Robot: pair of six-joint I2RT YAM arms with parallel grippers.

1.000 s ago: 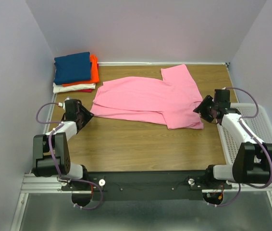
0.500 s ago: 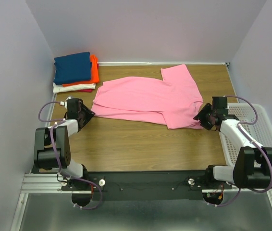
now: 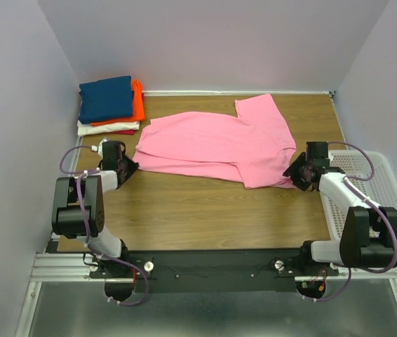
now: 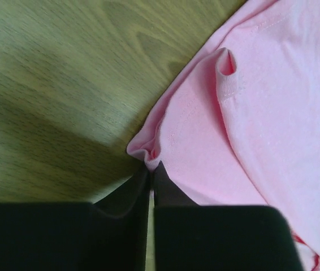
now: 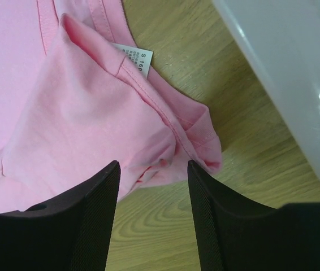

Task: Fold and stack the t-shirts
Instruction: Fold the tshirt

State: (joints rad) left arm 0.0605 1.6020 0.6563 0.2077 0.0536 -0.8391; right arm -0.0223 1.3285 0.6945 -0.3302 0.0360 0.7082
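Observation:
A large pink t-shirt (image 3: 219, 144) lies spread across the wooden table, partly folded over itself. My left gripper (image 3: 127, 167) sits at its left corner, and in the left wrist view its jaws are shut on that bunched pink corner (image 4: 148, 153). My right gripper (image 3: 295, 173) is at the shirt's right lower corner with its fingers open. In the right wrist view the hemmed pink edge (image 5: 197, 141) lies just ahead of the open fingertips (image 5: 112, 175), with a white size label (image 5: 134, 59) showing. Folded navy (image 3: 106, 98), orange (image 3: 137, 104), white (image 3: 107, 128) and red t-shirts are stacked at the back left.
A white mesh basket (image 3: 367, 196) hangs off the table's right edge, close behind my right arm; its smooth white wall (image 5: 295, 68) fills the upper right of the right wrist view. Purple walls enclose the table on three sides.
My left gripper has closed on the pink shirt's left corner. The right gripper has moved down and slightly left to the shirt's lower right corner, still open.

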